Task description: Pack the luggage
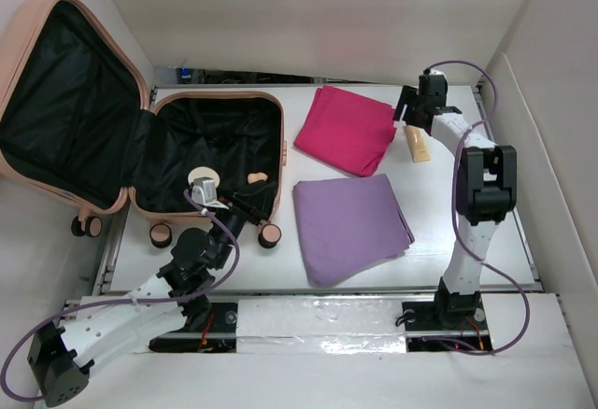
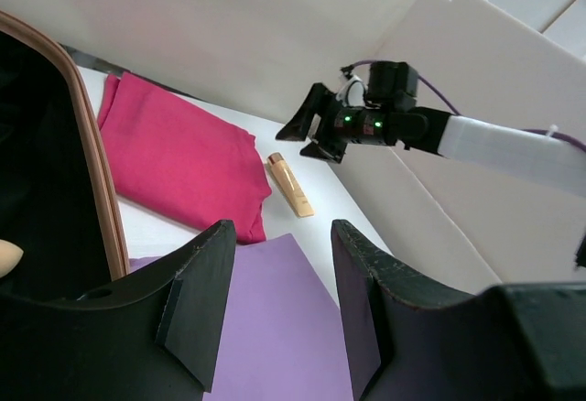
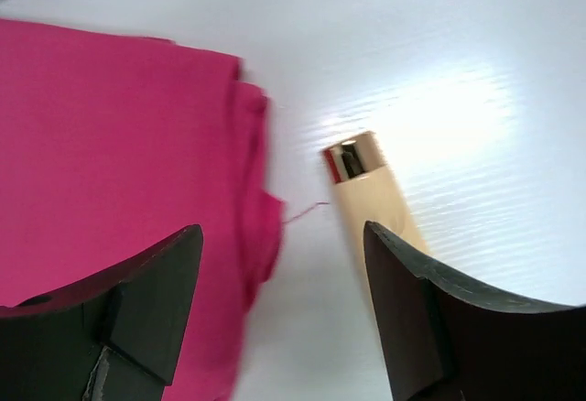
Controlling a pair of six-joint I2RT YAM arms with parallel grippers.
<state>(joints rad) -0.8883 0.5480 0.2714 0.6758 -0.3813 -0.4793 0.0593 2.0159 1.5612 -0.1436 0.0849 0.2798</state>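
The peach-pink luggage (image 1: 140,208) lies open at the left, its lid (image 1: 19,45) leaning back; its rim shows in the left wrist view (image 2: 99,181). A small beige item (image 1: 256,178) lies on the black lining. My left gripper (image 1: 256,205) is open and empty over the luggage's right front corner, its fingertips (image 2: 211,236) pointing toward the folded purple cloth (image 2: 275,328). My right gripper (image 1: 408,108) is open and empty at the far right, just above a beige tube (image 3: 371,195) with a gold cap. A folded pink cloth (image 3: 119,145) lies just left of the tube.
The pink cloth (image 1: 346,129) and purple cloth (image 1: 350,225) lie in the table's middle, the tube (image 1: 419,143) to their right. White walls enclose the table on the back and the right. The right gripper (image 2: 311,131) shows in the left wrist view.
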